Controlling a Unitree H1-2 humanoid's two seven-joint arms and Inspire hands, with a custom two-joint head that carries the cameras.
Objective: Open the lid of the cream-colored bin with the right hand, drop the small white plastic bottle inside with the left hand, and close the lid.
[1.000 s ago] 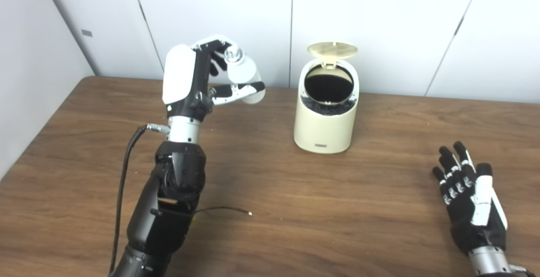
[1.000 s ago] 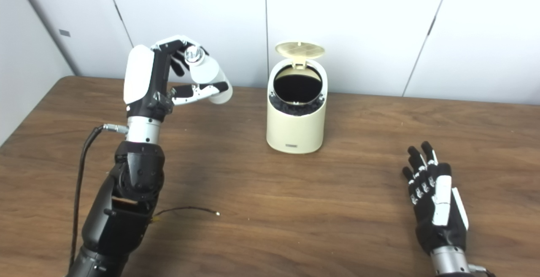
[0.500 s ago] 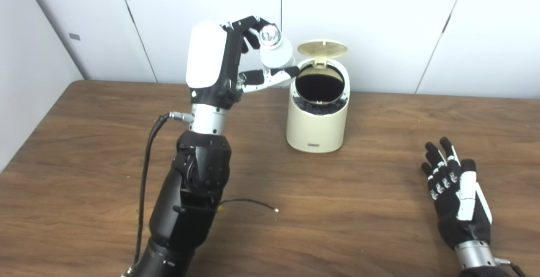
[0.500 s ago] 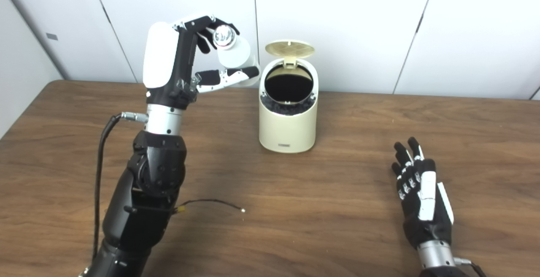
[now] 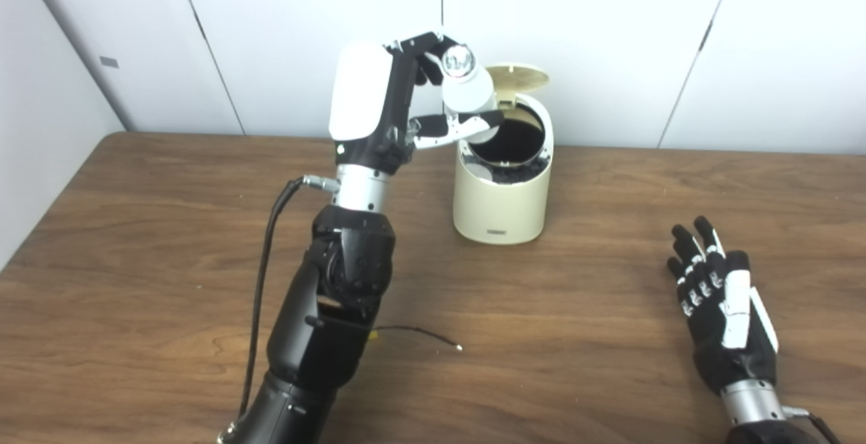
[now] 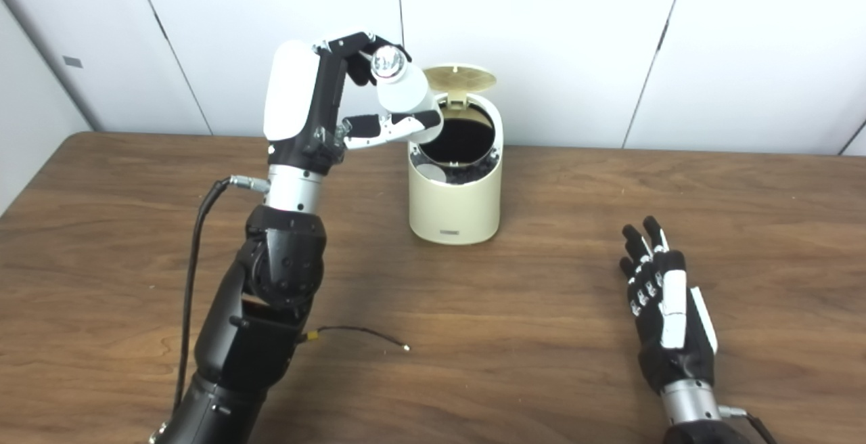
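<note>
The cream-colored bin [image 5: 500,193] stands at the back middle of the wooden table [image 5: 575,336], its lid [image 5: 519,76] tipped up and its dark round mouth showing. My left hand [image 5: 399,109] is raised and shut on the small white plastic bottle [image 5: 467,95], held tilted with its silvery end up, over the bin's left rim. My right hand [image 5: 720,308] is held above the table at the front right, fingers apart and holding nothing, well away from the bin. The same scene shows in the right eye view: bin [image 6: 454,193], bottle [image 6: 402,92], right hand [image 6: 666,315].
A thin black loose wire [image 5: 419,332] sticks out from my left forearm. A black cable [image 5: 260,281] hangs from the left wrist. White wall panels [image 5: 609,38] stand right behind the bin. The table's left edge is near the left wall.
My left hand has carried the bottle rightward from left of the bin to over its left rim. The camera has shifted slightly. The right hand has stayed put.
</note>
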